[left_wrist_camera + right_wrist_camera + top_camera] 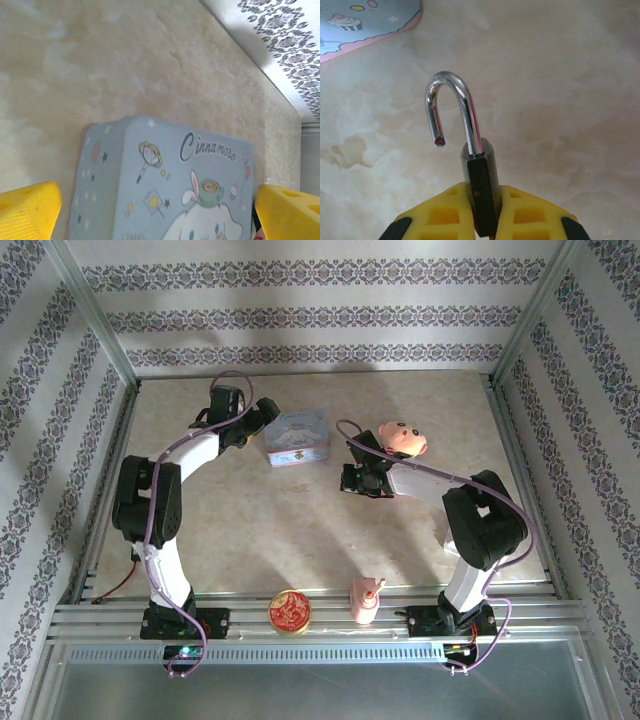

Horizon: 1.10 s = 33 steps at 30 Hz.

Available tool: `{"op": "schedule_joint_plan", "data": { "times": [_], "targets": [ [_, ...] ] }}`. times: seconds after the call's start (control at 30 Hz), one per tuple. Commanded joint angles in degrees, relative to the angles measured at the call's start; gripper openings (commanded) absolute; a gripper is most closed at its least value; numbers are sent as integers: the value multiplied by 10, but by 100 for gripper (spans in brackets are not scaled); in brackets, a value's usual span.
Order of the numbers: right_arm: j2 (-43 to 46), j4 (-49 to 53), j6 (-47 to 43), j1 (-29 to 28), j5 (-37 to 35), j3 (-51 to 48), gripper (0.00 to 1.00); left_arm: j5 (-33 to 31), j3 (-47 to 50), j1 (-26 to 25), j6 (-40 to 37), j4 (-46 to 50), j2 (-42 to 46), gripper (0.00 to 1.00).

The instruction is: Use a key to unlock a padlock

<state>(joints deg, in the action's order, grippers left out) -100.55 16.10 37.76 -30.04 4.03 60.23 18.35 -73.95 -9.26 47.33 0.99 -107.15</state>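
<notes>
The small padlock [481,175], dark-bodied with a silvery shackle [451,95], is pinched by its body between the yellow fingers of my right gripper [484,212]. Its shackle stands open, one end free of the body, pointing away over the beige table. In the top view the right gripper [352,478] hovers mid-table, right of the pale blue tin [297,437]. My left gripper [262,416] is at the tin's left end. Its yellow fingers [29,210] are spread wide on either side of the tin [175,180]; I cannot tell whether they touch it.
A pink pig-face toy [403,438] lies just behind the right arm. A red round tin [289,611] and a small pink figure [365,600] stand at the near edge between the arm bases. Patterned walls with metal posts enclose the table.
</notes>
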Motion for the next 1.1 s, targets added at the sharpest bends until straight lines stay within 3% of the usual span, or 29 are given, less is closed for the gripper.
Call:
{"op": "schedule_joint_plan", "data": {
  "times": [0.0,0.37,0.53,0.77,1.07],
  "targets": [
    [-18,5,13,-10,-7,22,9,-30,40,8,-18,-2,45,99],
    [-55,-3,18,-10,6,25,17,-39,148,36,-8,-15,131,99],
    [-41,-3,16,-10,5,18,31,-58,168,47,-16,4,161,99],
    [12,11,9,-12,-12,4,37,-124,189,56,-49,50,218,99],
    [145,64,-19,-14,-69,-16,44,-240,229,68,-100,97,316,99]
  ]
}}
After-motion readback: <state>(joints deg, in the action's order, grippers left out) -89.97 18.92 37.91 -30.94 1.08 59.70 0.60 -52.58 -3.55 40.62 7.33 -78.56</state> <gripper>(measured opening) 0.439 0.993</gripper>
